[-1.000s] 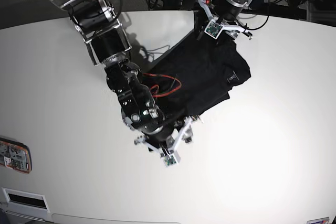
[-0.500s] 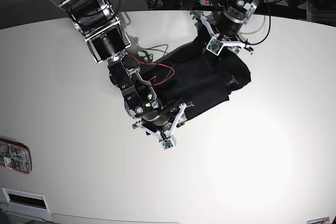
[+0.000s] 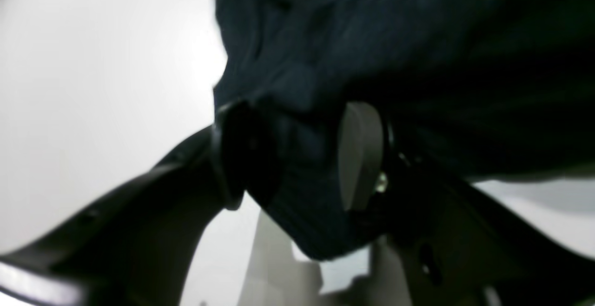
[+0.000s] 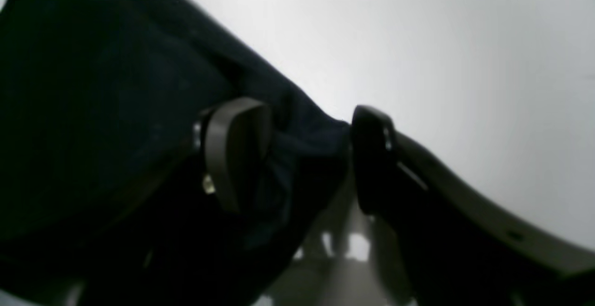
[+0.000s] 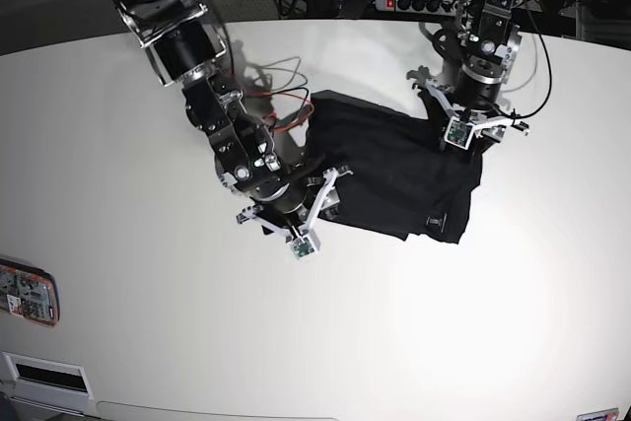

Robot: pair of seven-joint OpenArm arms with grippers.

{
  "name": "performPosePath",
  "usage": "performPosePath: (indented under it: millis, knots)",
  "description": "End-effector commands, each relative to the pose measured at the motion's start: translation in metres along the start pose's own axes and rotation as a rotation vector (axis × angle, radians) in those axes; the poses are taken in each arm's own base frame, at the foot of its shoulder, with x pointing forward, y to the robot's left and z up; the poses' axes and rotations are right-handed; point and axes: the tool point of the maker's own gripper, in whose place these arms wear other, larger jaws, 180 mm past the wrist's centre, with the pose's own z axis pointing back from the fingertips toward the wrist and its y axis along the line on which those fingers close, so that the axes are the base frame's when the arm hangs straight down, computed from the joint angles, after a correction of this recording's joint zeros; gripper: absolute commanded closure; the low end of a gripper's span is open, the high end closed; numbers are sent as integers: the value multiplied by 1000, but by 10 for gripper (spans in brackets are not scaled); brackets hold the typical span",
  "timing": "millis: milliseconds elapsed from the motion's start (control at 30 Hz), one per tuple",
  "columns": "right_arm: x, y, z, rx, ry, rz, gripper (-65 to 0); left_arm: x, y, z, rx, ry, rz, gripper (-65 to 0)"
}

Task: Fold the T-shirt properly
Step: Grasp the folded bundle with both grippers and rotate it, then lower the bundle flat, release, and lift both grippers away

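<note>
Although a small pale mark can be made out near the lower edge of the T-shirt (image 5: 399, 170), no writing on it can be read, and the print on the red and white object (image 5: 25, 291) at the table's (image 5: 513, 342) left edge is too small to decipher.

The black garment is spread across the upper middle of the white table, between the two arms. A bunch of its fabric is pinched between the pads of the left gripper (image 3: 302, 157), as is seen in the left wrist view, with the jaws held part-way apart by the cloth. Another edge of the fabric is clamped in the right gripper (image 4: 302, 157), whose jaws are likewise kept partly apart by the fold between them.

Compared with a second ago, the shirt has been drawn out wider and flatter, and it has been shifted toward the bottom of the base view. The left gripper (image 5: 471, 125) has been carried rightward and lower, away from the far table edge. The right gripper (image 5: 296, 214) has been pulled back and upward in that view.
</note>
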Motion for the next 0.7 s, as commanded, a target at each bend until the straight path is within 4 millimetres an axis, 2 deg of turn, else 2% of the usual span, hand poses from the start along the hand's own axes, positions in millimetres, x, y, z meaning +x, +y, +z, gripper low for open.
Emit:
performPosePath:
  millis: [0, 133, 267, 333, 367, 433, 533, 667]
  knots:
    - [10, 3, 2, 9, -32, 13, -320, 12, 10, -1, 27, -41, -7, -278]
    - [-12, 39, 4, 78, 2, 63, -320, 18, 27, -6, 66, -53, -7, -278]
    - [-38, 52, 19, 107, 19, 72, -320, 31, 32, -14, 78, -82, -13, -278]
    - [-45, 60, 27, 122, 18, 62, -320, 26, 34, -19, 79, -70, -11, -278]
    - [-51, 61, 31, 118, 22, 71, -320, 30, 37, -25, 84, -77, -11, -278]
    - [-53, 62, 40, 109, 12, 96, -320, 35, 34, -35, 72, -84, -15, -278]
    - [-57, 69, 51, 92, -4, 129, -320, 29, 33, -47, 56, -61, -53, -278]
    - [-75, 73, 61, 53, 17, 180, -320, 25, 17, -67, 13, -35, -134, -277]
